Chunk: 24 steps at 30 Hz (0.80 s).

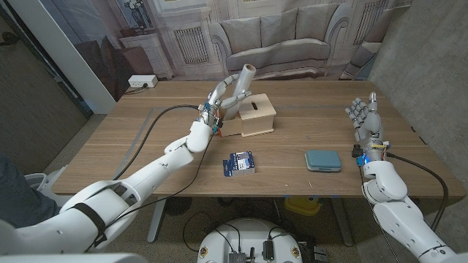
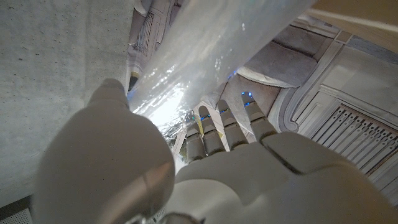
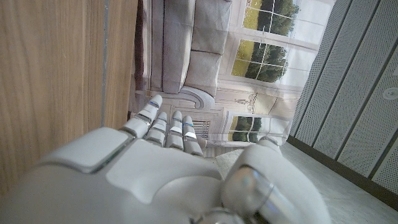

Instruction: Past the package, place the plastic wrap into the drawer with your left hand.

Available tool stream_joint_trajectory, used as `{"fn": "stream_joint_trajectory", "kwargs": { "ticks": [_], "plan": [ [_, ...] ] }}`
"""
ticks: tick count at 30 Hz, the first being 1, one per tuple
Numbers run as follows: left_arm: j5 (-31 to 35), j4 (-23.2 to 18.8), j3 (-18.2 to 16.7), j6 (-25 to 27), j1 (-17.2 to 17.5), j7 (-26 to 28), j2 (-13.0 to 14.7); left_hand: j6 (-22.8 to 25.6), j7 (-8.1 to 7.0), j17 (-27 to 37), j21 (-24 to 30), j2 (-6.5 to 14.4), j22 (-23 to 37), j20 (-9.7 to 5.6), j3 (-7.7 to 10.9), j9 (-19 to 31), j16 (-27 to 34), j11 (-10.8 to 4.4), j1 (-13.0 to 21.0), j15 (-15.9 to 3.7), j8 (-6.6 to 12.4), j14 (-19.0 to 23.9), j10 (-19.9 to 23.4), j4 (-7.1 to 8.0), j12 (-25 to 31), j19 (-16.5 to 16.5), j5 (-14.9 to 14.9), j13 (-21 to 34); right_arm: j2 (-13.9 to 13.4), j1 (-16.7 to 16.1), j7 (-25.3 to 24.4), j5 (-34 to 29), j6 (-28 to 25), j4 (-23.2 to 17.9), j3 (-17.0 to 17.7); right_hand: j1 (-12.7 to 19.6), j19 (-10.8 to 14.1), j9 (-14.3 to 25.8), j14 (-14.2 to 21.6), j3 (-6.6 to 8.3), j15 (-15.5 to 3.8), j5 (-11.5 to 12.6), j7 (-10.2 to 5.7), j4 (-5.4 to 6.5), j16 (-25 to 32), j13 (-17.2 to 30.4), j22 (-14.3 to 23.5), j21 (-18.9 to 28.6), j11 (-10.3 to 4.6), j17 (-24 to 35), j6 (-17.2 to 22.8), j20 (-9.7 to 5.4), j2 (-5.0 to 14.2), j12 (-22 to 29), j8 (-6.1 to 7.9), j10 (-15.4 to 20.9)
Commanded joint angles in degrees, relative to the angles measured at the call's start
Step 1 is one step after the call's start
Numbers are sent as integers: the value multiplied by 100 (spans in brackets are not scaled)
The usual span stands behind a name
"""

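Observation:
My left hand (image 1: 214, 109) is raised over the table's middle and open around a roll of plastic wrap (image 1: 240, 83), which tilts up and away above the wooden drawer box (image 1: 256, 115). In the left wrist view the shiny wrap (image 2: 211, 50) runs across my left hand's fingers (image 2: 227, 124), which are nearly straight. A blue and white package (image 1: 238, 163) lies on the table nearer to me than the box. My right hand (image 1: 365, 117) stands upright near the table's right edge, fingers apart, holding nothing. The right wrist view looks along the same hand (image 3: 168, 162) beside the tabletop.
A teal flat case (image 1: 322, 161) lies on the table (image 1: 146, 153) to the right of the package. A black cable (image 1: 157, 120) runs across the left part of the table. A backdrop printed with a sofa stands behind the table.

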Motion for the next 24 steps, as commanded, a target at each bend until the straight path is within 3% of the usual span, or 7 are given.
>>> {"fn": "stream_joint_trajectory", "kwargs": {
  "ticks": [1,7,8,13,16,24],
  "plan": [
    [-163,-615,-59,521,173,-549,233,-425,110,-52,-117,-63,26,61,-143,14,-4,76,-174,45,-14,-266,-318,57,13,-175,80,-32,17,-104,-14,-7,51,-63,63,22,37,26,63,-21,12,0,0,22,6,22,26,-32,2,15,26,10,47,-8,-7,47],
    [-233,-1077,-91,955,281,-922,422,-999,243,-140,-302,-132,26,109,-321,12,-2,291,-366,214,-10,-647,-807,131,12,-427,159,-106,32,-132,-8,-15,76,-76,80,22,39,26,58,-23,16,-1,0,21,4,22,27,-36,-6,15,25,9,48,-10,-8,43],
    [-260,-1158,-96,1031,295,-1010,459,-1129,308,-159,-327,-144,26,116,-354,9,-6,241,-394,253,-17,-730,-900,140,14,-447,177,-123,32,-137,-1,-7,75,-80,82,22,40,26,60,-24,20,-1,0,20,4,22,27,-37,0,16,24,11,48,-9,-8,46],
    [-339,-1548,-114,1434,366,-1368,629,-1610,505,-243,-483,-206,28,192,-513,-3,-18,409,-527,400,-8,-1112,-1335,173,18,-659,253,-202,47,-153,7,-13,93,-78,84,23,39,26,57,-26,19,-1,-3,19,3,22,27,-42,3,16,21,11,49,-7,-10,52],
    [-381,-1804,-125,1662,413,-1582,748,-1799,552,-271,-538,-221,29,219,-576,-8,-19,538,-583,460,-12,-1260,-1514,188,14,-736,281,-235,57,-170,13,-14,111,-77,89,24,40,26,53,-28,19,-1,-5,19,1,22,27,-46,-3,16,20,11,51,-10,-10,46],
    [-425,-2174,-170,1935,507,-1822,935,-2072,704,-307,-617,-244,30,260,-677,-18,-9,668,-686,541,-13,-1427,-1748,215,18,-851,313,-285,85,-196,14,-31,154,-79,95,24,41,26,54,-33,19,-2,-4,17,2,22,28,-54,0,16,18,14,51,-10,-10,45]
  ]
}}
